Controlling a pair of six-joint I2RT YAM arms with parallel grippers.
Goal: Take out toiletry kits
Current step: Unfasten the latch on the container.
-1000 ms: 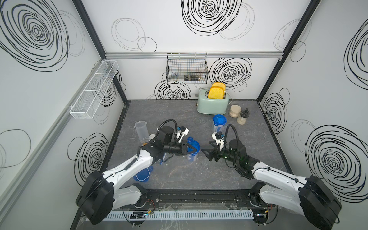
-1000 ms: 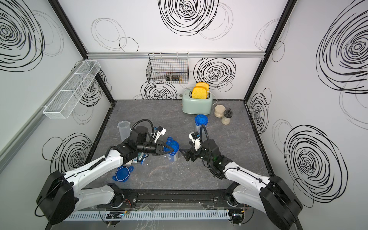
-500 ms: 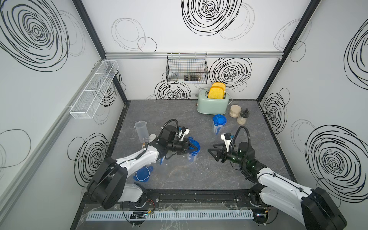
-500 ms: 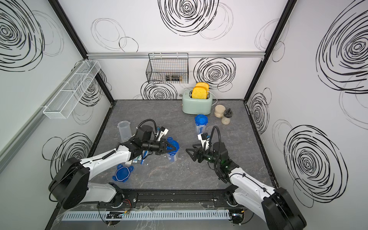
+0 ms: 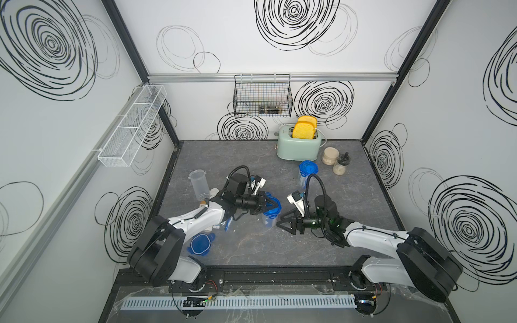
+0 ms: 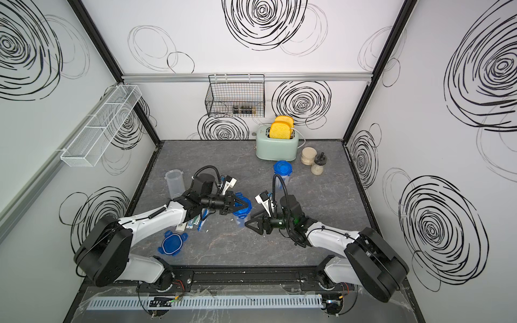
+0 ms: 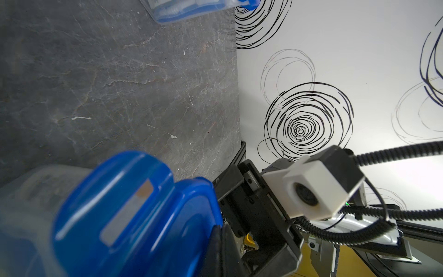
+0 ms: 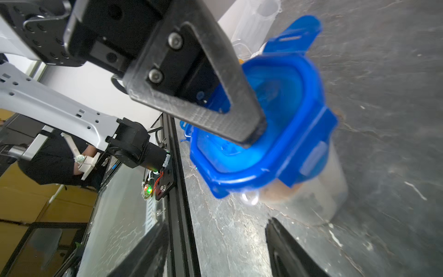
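A clear container with a blue clip lid (image 5: pixel 270 214) (image 6: pixel 241 210) (image 8: pixel 275 134) stands mid-table; a tan-capped bottle (image 8: pixel 279 193) shows through its wall. My left gripper (image 5: pixel 275 205) (image 6: pixel 246 205) (image 7: pixel 218 227) (image 8: pixel 255 134) is shut, its tip resting on top of that lid. My right gripper (image 5: pixel 279 223) (image 6: pixel 247 223) (image 8: pixel 215 249) is open, low beside the container's base, with only bare table between its fingers. Loose toiletry kit pieces (image 6: pixel 193 223), tubes and a blue toothbrush, lie under the left arm.
A second lidded container (image 5: pixel 306 173) (image 7: pixel 191 9) stands behind. An empty open container (image 5: pixel 198 184) and a loose blue lid (image 5: pixel 201 243) are at the left. A toaster (image 5: pixel 298 146) and two jars (image 5: pixel 330 156) stand at the back.
My right gripper's jaws have narrowed and it has sunk lower, close to the container's base. The left gripper stays on the lid.
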